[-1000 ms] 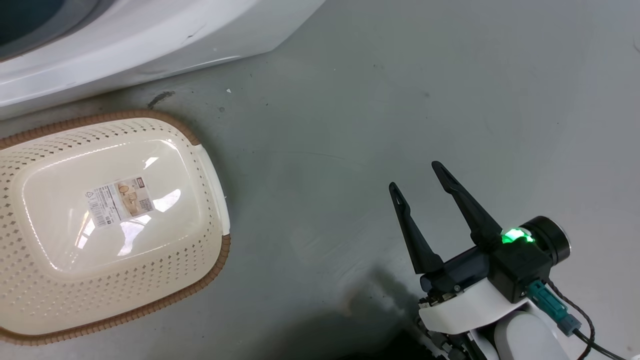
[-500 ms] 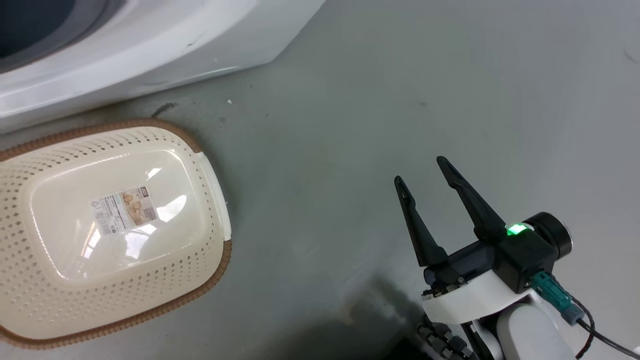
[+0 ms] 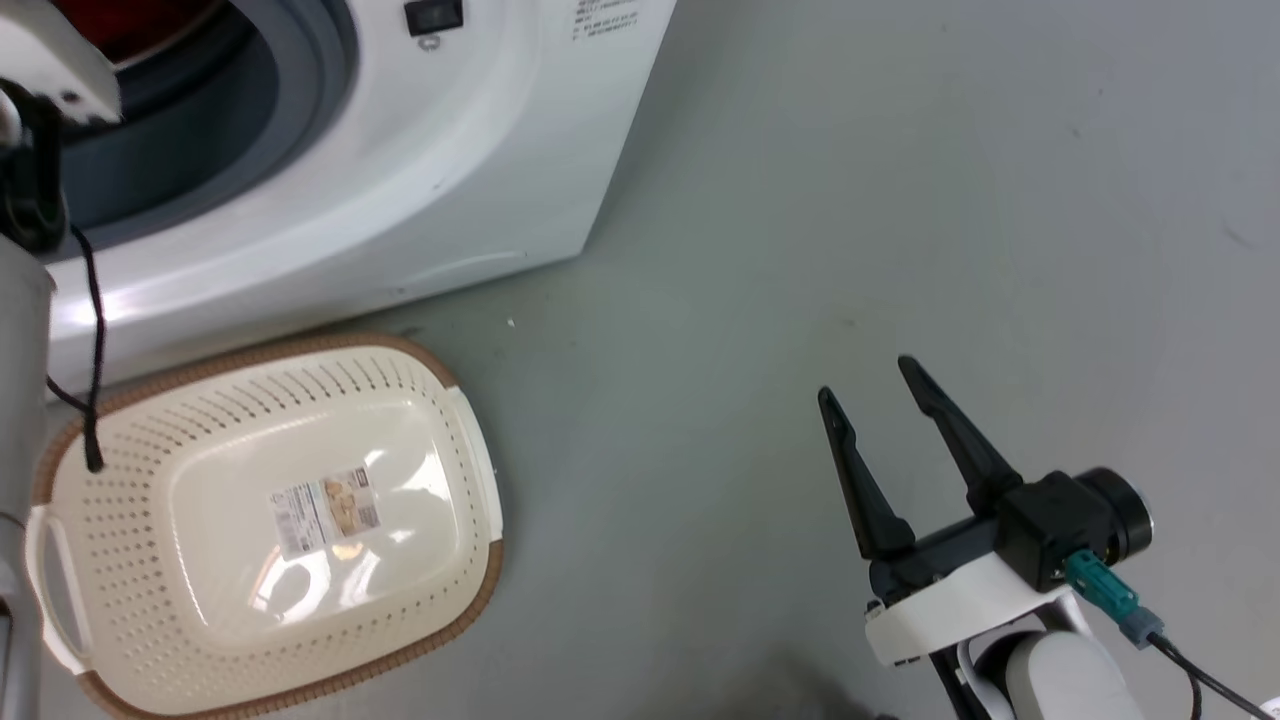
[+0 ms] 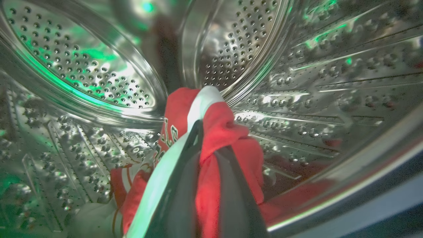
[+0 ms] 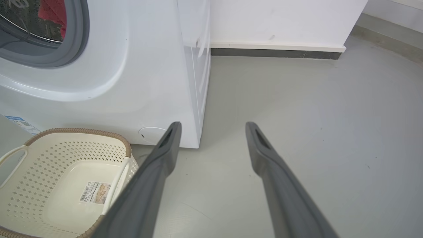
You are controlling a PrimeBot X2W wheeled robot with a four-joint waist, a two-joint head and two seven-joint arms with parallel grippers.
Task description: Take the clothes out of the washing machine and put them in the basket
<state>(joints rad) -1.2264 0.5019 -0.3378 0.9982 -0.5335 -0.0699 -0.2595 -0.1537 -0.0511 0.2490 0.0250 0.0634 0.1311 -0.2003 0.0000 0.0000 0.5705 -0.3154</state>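
Note:
Inside the perforated steel drum (image 4: 82, 66) of the washing machine (image 3: 450, 170), my left gripper (image 4: 211, 138) is shut on a red garment with a white panel, one of the clothes (image 4: 221, 125); more red and white fabric lies low in the drum. Red cloth (image 5: 53, 13) also shows through the grey-gasketed porthole. The cream basket (image 3: 120, 540) stands empty on the floor in front of the machine, a label on its bottom. My right gripper (image 3: 865, 380) hangs open over bare floor to the basket's right, holding nothing; its fingers (image 5: 165, 155) are spread wide.
My left forearm (image 3: 20, 330), with a black cable, runs up the left edge towards the porthole. Grey floor (image 3: 900, 200) stretches to the right of the machine. A white wall with a dark skirting (image 5: 274, 53) stands behind.
The head camera has swung up, so the machine's front, the porthole and my left arm have come into view. The right gripper stays open in much the same place.

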